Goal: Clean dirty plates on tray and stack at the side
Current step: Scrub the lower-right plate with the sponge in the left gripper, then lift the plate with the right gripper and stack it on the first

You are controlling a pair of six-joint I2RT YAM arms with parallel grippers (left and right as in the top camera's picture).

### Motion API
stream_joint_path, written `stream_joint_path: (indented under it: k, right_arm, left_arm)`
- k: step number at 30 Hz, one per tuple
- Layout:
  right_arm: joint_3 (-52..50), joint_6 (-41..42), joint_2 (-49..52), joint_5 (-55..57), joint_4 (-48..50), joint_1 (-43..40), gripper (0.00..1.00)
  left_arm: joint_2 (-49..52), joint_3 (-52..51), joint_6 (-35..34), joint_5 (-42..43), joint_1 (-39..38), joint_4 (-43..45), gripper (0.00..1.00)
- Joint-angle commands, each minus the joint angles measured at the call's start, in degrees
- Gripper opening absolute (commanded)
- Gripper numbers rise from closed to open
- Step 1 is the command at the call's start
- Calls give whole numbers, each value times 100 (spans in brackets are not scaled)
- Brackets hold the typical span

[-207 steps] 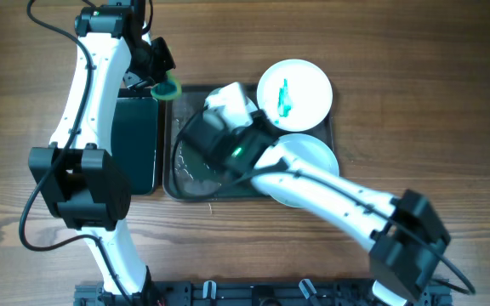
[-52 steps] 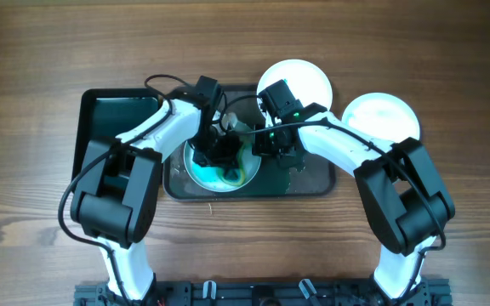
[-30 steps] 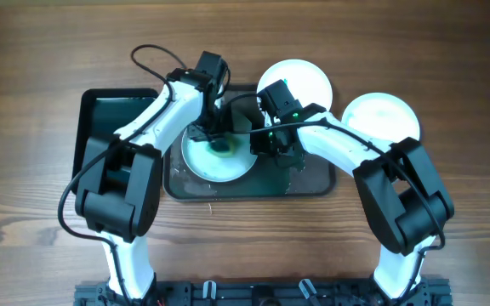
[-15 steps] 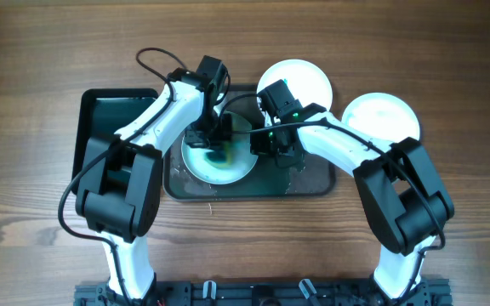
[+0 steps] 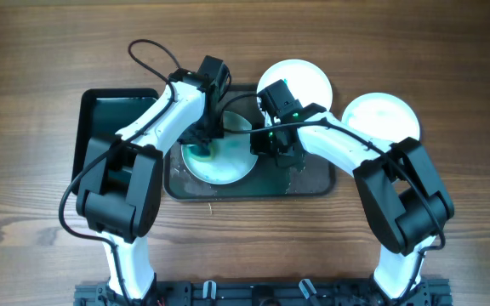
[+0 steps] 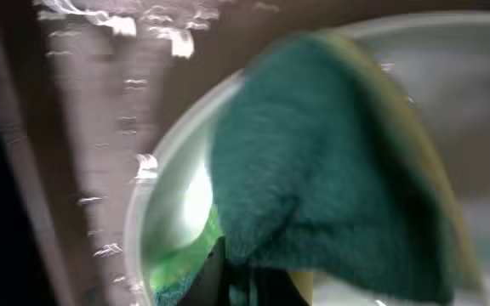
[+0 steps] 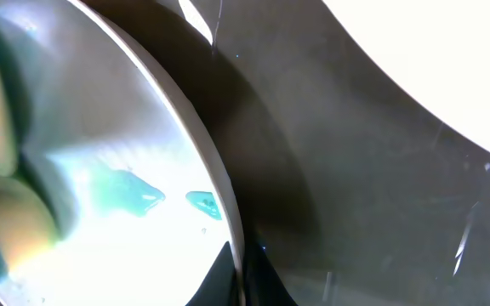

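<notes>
Left end effector (image 5: pixel 204 138): closed narrowly on the sponge (image 6: pixel 330 170), which lies pressed against the dirty plate (image 5: pixel 228 163) right below its fingertips.
Right end effector (image 5: pixel 268 146): pinched on that plate's rim. The lip runs straight into its jaws in the right wrist view, though the lower finger is hidden.
Dirty plate: lies in the tray (image 5: pixel 313 183), between your two end effectors, with the sponge toward the side farthest from the right one.
Green smears (image 7: pixel 130 194): wet patches just inboard of the right pinch, so the plate is not yet clean there.
Risk, plate slip: the rim looks wet, and if you scrub hard away from the right end effector the plate may slide out of the pinch and skate across the tray.
Risk, collision: the remaining smears sit right beside the right fingers, so sweeping the sponge there could knock the two end effectors together.
Risk, tipping: pressing down near the edge opposite the pinch could lever the plate up.
Risk, neighbour: the second plate (image 5: pixel 300 78) lies just behind the right end effector, and a jolt could push it.
Risk, smearing: the sponge looks loaded with green and may spread it rather than lift it.
Stack: one clean plate (image 5: pixel 381 115) sits on the tabletop (image 5: pixel 449 51), well outboard of the right end effector.
</notes>
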Motion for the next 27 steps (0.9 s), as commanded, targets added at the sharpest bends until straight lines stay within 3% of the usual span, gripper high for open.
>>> stream_joint_path:
  k: [1,9,12,16,27]
  right_arm:
    - [28,-39,151,96,-52,-2,4]
    - [31,-37,151,92,-61,-2,5]
    - [37,-101,81,4,-63,-2,4]
    - [92,-470,-444,396,-140,28,4]
    - [92,-1373,-2308,5158,-988,1191,4]
  left_arm:
    - [68,155,-577,-835,17,-278,4]
    - [68,2138,-575,-487,216,-2031,4]
    - [68,2885,-551,-354,468,-2260,4]
    - [70,3014,-553,-232,702,-2184,4]
    - [70,3014,-551,-149,763,-1847,4]
